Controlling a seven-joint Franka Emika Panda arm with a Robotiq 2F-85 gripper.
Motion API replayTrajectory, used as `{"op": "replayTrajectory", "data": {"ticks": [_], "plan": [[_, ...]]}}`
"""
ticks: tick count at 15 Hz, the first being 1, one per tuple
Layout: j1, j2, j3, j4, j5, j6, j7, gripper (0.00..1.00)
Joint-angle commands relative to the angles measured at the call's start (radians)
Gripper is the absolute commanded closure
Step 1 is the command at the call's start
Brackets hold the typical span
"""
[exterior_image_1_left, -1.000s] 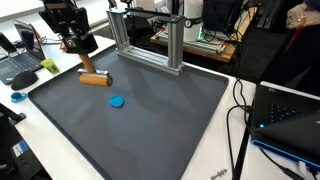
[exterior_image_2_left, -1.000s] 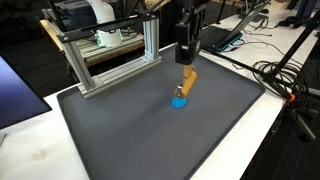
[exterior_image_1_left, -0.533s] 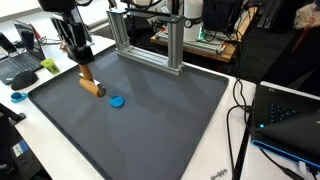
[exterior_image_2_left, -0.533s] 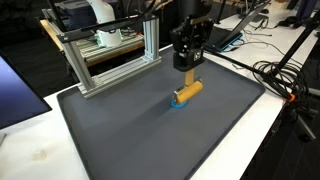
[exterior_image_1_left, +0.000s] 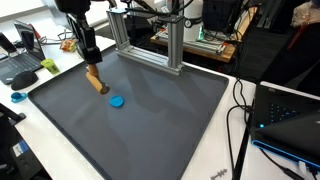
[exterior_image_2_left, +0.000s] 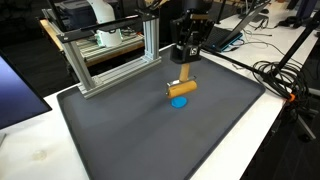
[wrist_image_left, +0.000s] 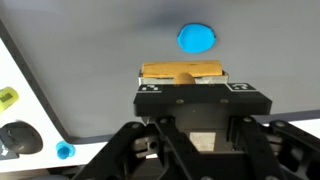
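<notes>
Tool (exterior_image_1_left: 92, 72) of the single arm is clamped on the handle of a tan wooden cylinder (exterior_image_1_left: 96, 82), its two fingers pressed against the sides of the handle, so that the cylinder hangs below them. In the wrist view the wooden cylinder (wrist_image_left: 181, 72) lies crosswise right at the tool (wrist_image_left: 181, 80), level from left to right. In an exterior view it hangs at a slant, with its lower end pointing to the near right. Beneath it is a dark grey rectangular mat (exterior_image_1_left: 150, 125) that covers most of the white bench (exterior_image_1_left: 215, 165). The cylinder sits over the far left part of the mat in that view, and its lower end is held clear of the mat. A small flat blue round disc (exterior_image_1_left: 116, 101) lies on the mat near the cylinder, to its near right and apart from it. In an exterior view the blue disc (exterior_image_2_left: 180, 101) shows just below the cylinder (exterior_image_2_left: 182, 86) and the tool (exterior_image_2_left: 184, 78), and in the wrist view the disc (wrist_image_left: 196, 39) lies beyond the cylinder with bare mat between them. A silver aluminium frame (exterior_image_1_left: 150, 45) stands on the far edge of the mat, well apart from the tool. A dark laptop (exterior_image_1_left: 18, 58) rests on the bench off the mat's left side.
</notes>
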Motion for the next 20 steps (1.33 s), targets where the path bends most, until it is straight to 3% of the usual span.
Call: {"op": "replayTrajectory", "data": {"ticks": [1,9,20], "plan": [[-0.005,0.004,0.008,-0.011,0.002,0.021,-0.001,0.78],[-0.053,0.031,0.060,-0.134,0.175,0.200,-0.101,0.78],[-0.084,0.051,0.057,-0.171,0.187,0.232,-0.157,0.78]]}}
